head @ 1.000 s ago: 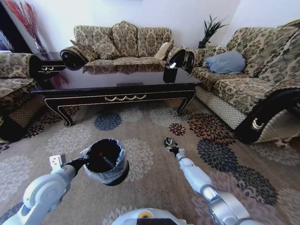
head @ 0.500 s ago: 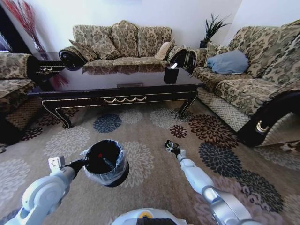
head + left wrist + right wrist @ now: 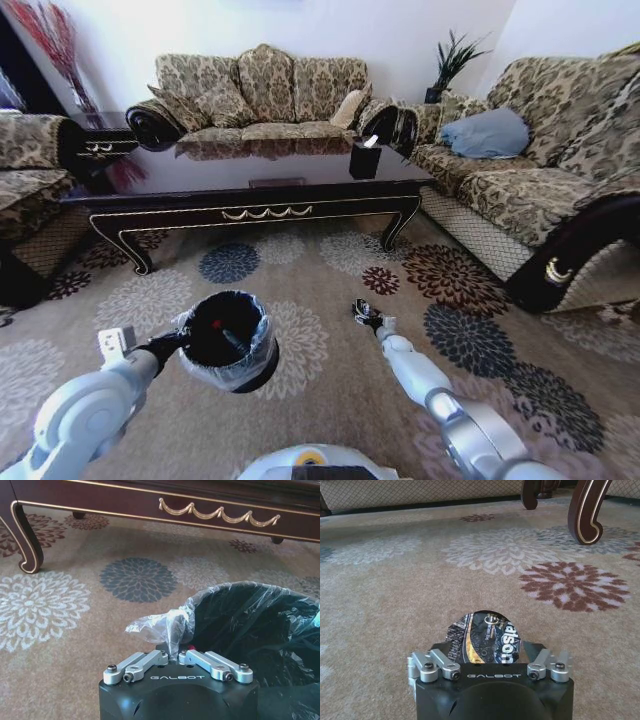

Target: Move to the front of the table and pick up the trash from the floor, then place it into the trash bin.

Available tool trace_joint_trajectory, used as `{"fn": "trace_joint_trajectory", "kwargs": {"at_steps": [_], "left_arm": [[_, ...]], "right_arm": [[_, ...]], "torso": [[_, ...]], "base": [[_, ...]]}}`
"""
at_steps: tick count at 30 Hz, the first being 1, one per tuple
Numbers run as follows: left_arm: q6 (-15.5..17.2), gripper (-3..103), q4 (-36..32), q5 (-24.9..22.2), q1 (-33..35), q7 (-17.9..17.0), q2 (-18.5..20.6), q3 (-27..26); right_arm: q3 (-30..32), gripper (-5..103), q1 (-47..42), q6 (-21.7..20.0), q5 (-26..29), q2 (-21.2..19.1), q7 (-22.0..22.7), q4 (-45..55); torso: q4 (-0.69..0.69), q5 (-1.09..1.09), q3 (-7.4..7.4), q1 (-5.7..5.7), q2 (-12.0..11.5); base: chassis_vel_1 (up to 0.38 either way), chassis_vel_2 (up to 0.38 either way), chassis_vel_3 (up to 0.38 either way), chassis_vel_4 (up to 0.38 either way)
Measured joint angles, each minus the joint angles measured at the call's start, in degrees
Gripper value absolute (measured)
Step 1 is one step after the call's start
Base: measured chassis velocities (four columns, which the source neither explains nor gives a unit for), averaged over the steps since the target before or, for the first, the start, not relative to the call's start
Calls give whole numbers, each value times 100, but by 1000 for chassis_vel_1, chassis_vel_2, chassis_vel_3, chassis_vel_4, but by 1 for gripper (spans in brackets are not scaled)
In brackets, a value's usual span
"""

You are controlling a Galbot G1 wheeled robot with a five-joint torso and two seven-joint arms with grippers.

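My left gripper is shut on the bag liner at the rim of the trash bin, a small round black bin that it holds up over the carpet. The left wrist view shows the left gripper pinching the translucent liner; the trash bin lies just beyond. A red bit shows inside the bin. My right gripper is low over the carpet, right of the bin. In the right wrist view the right gripper is closing on the trash, a dark printed wrapper. The table stands ahead.
Patterned sofas surround the table on three sides, the right one near my right arm. A black box sits on the table top. Flowered carpet lies open between me and the table. A table leg stands ahead of the right gripper.
The whole view shifted slightly a second ago, so the camera moved. The bin in my left gripper has edged a little to the right. The right gripper has come down a little and begun to close.
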Motion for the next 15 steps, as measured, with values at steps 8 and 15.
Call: {"fn": "trace_joint_trajectory", "kwargs": {"at_steps": [8, 15], "left_arm": [[0, 4, 50, 35, 53, 9, -81, -5], [0, 4, 168, 118, 102, 26, -137, -21]], "right_arm": [[0, 57, -98, 7, -12, -33, -5, 119], [23, 29, -232, 78, -34, -49, -5, 250]], "torso": [[0, 1, 0, 0, 0], [0, 0, 0, 0, 0]], "base": [[0, 0, 0, 0], [0, 0, 0, 0]]}}
